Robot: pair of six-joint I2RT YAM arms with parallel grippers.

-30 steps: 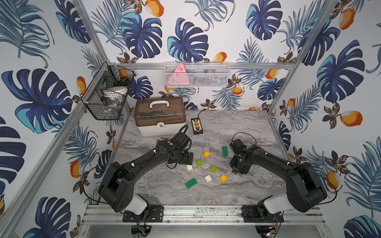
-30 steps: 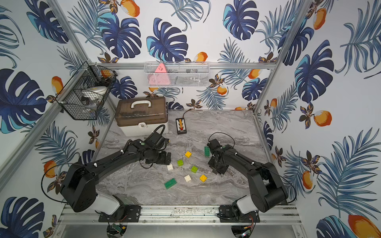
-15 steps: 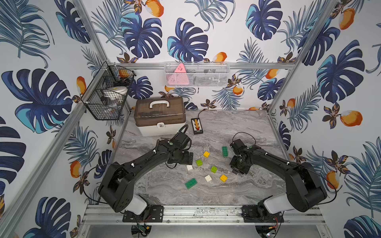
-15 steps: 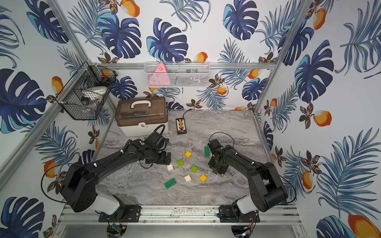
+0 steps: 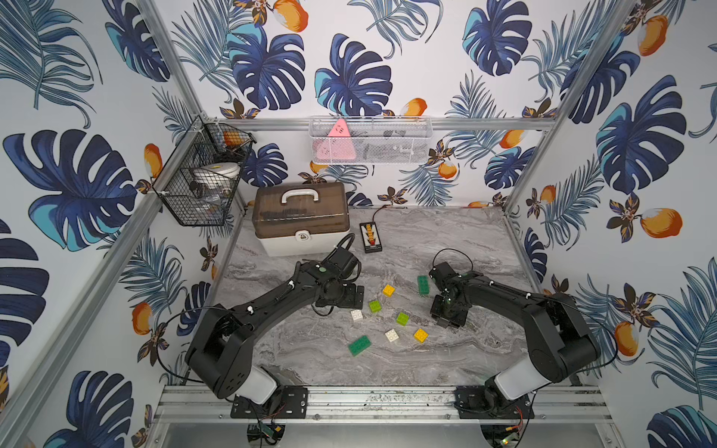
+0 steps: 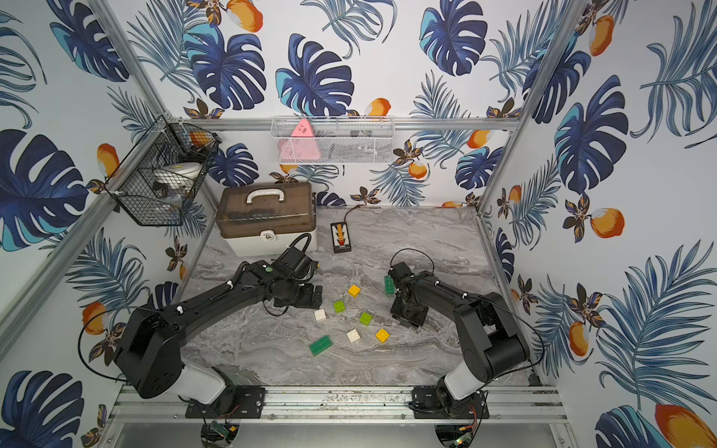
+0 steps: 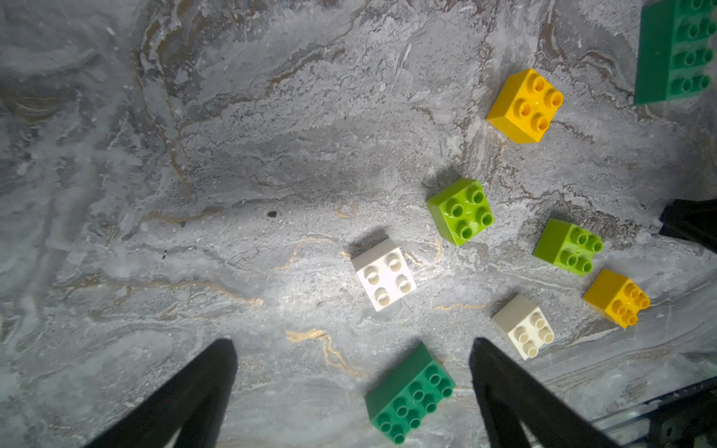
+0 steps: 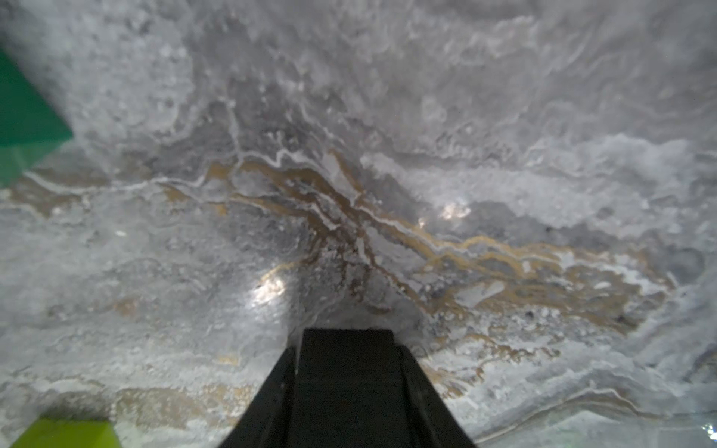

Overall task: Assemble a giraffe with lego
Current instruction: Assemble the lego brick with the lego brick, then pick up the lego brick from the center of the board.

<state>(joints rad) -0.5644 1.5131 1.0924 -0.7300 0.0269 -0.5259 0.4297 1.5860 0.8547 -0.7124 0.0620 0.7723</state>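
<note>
Dark green long brick [image 7: 411,395] is lying skewed near my wide-spread left gripper [image 7: 352,342], closer than to my right gripper [image 8: 347,349], whose grip I cannot tell.

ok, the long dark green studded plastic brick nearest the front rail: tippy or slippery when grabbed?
Long dark green brick lies flat, studs up: tipping or rolling unlikely. Smooth sidewalls: rigid, possibly slippery in a pinch. On the marble table a push probably slides or spins it.
</note>
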